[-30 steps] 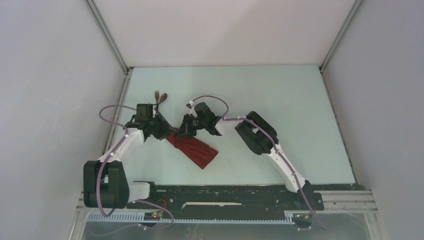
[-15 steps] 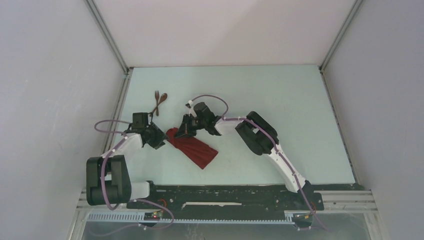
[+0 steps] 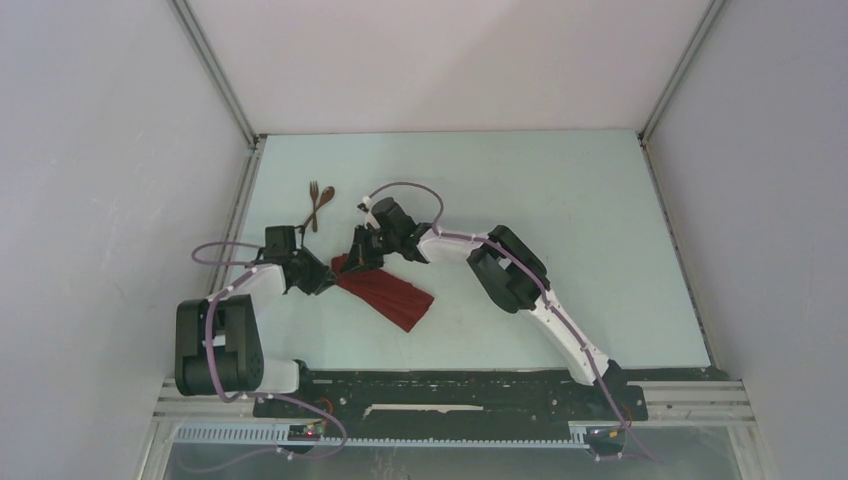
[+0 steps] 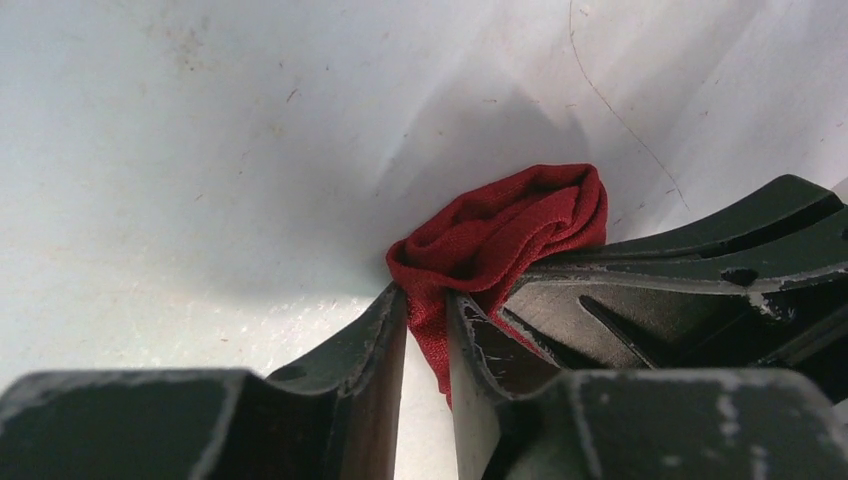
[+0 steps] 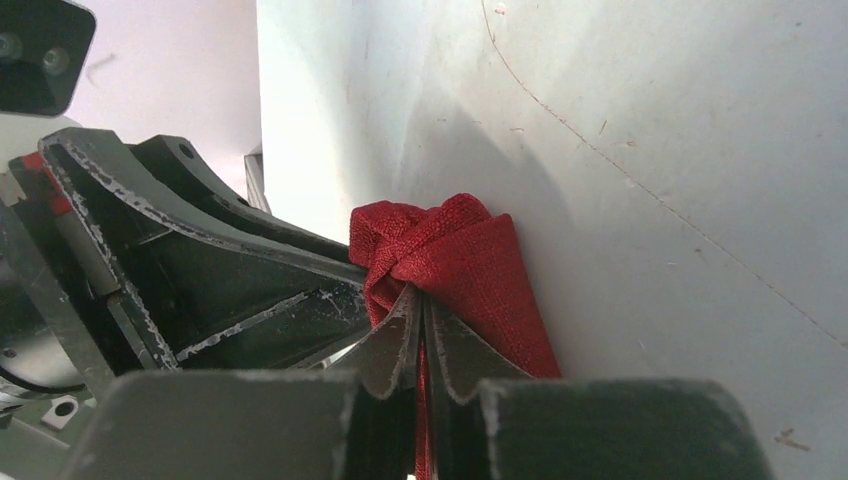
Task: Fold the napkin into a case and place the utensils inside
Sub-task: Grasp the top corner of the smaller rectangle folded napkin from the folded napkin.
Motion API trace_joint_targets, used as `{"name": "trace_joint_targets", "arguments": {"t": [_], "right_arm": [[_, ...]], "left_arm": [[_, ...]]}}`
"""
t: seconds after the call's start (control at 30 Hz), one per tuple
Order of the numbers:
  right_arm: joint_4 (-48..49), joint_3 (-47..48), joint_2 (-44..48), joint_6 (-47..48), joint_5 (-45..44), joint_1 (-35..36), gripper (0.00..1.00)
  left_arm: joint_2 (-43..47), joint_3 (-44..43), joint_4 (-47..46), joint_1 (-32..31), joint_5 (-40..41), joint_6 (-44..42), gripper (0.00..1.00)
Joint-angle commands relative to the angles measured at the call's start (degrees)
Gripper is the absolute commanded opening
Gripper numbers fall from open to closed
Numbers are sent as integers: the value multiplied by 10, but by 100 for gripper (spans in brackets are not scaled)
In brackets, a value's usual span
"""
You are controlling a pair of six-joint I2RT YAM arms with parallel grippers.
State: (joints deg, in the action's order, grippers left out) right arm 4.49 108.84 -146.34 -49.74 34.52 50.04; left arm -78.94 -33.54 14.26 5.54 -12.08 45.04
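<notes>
Napkin [image 3: 390, 296]: red strip on the table [image 3: 560, 200], bunched at its left end; we are judging the case unfinished. We are pinching that end with left gripper [image 4: 428, 315] and right gripper [image 5: 420, 320]. Utensils [image 3: 320, 200]: lying outside, near, not yet inserted.

The dark red napkin [image 4: 500, 225] is soft cloth with a coarse, matt weave. The black plastic fingers [image 4: 375, 340] of the left gripper [image 4: 427, 297] look matt, scuffed pale along their edges. The pale table [image 4: 200, 150] is smooth and finely scratched.
</notes>
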Motion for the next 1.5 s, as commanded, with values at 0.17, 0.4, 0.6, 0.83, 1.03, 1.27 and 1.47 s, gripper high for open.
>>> {"name": "trace_joint_targets", "arguments": {"t": [0.17, 0.4, 0.6, 0.83, 1.03, 1.27, 1.47], "right_arm": [[-10, -92, 28, 0, -69, 18, 11], [6, -104, 33, -4, -59, 12, 11], [10, -102, 35, -1, -58, 10, 11], [10, -99, 35, 2, -57, 11, 11], [10, -94, 34, 3, -55, 11, 10], [9, -89, 32, 5, -55, 12, 10], [15, -85, 29, 11, -43, 14, 10]], "left_arm": [[91, -22, 60, -6, 12, -32, 44], [61, -72, 118, -22, 38, -55, 46], [16, -92, 109, -51, 40, -50, 43], [-5, -103, 115, -82, 68, -48, 25], [-25, -118, 126, -89, 83, -55, 23], [-40, -142, 146, -104, 106, -65, 8], [-6, -144, 150, -150, 101, -76, 0]]}}
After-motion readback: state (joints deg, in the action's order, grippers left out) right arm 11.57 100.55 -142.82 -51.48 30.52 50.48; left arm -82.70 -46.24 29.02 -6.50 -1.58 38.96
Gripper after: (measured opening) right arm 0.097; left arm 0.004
